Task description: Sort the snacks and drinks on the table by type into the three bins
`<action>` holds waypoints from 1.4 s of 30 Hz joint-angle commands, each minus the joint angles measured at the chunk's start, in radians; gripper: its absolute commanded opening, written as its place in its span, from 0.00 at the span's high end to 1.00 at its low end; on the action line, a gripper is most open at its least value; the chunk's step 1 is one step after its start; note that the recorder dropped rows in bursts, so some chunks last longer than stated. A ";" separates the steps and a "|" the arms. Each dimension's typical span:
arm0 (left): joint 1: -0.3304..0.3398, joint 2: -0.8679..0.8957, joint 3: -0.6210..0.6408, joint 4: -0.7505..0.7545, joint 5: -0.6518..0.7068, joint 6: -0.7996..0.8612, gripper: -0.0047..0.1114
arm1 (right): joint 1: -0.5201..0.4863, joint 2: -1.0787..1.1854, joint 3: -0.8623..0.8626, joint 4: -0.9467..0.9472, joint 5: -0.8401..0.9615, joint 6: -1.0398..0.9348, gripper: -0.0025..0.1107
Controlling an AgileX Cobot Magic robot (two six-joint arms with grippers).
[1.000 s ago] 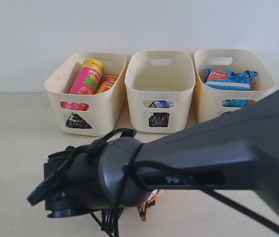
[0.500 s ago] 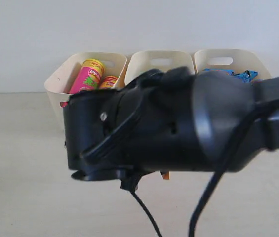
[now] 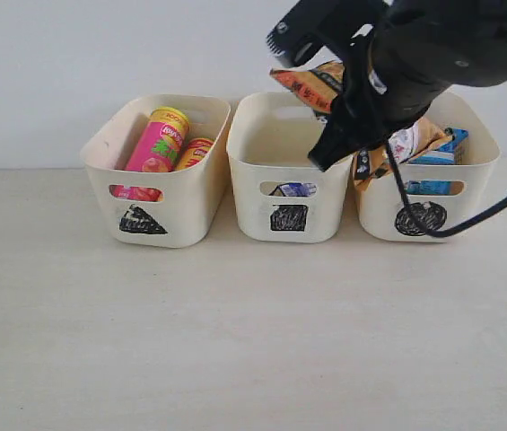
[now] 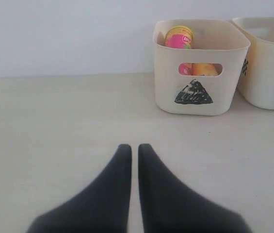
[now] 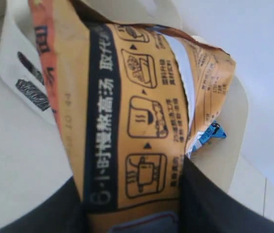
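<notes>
**Left gripper**: two dark fingers pressed together with nothing between them. It sits well above the table and points toward the triangle bin, well apart from it.

**Table**: a flat pale beige surface with faint wood grain. All three bins stand on it in a row toward the back.

**Triangle bin**: a cream tub at the left of the row, with a black scribbled triangle on its front. Inside, a pink tube with a yellow lid leans back. A yellow tube sits just beside it on the right.

**Square bin**: the middle tub, just beside both neighbours, with a black square on its front. A blue-and-white carton shows low inside through the front handle cut-out.

**Circle bin**: the right tub, with a black circle on its front. A blue bag lies inside, reaching the rim and also showing through the cut-out.

**Right gripper**: clamped on one end of the orange bag, with a dark finger on either side.

**Orange bag**: held tilted in the air above the bins. One end is over the square bin, and the other dips toward the circle bin near the blue bag. Whether it touches the rim or the blue bag cannot be told.

**Wall**: plain white, behind the row.
</notes>
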State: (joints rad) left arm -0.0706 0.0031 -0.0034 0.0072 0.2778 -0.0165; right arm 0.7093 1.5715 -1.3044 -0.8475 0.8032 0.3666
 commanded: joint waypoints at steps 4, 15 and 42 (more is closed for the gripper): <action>0.003 -0.003 0.003 0.003 -0.009 -0.009 0.93 | -0.220 -0.014 0.001 0.137 -0.205 -0.001 0.98; 0.003 -0.003 0.003 0.003 -0.009 -0.009 0.93 | -0.474 0.068 -0.040 0.368 -0.511 -0.030 0.98; 0.003 -0.003 0.003 0.003 -0.009 -0.009 0.93 | -0.526 0.413 -0.393 0.339 -0.265 -0.051 0.31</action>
State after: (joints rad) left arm -0.0706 0.0031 -0.0034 0.0072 0.2778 -0.0165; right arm 0.1890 2.0206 -1.6908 -0.5055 0.4700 0.3296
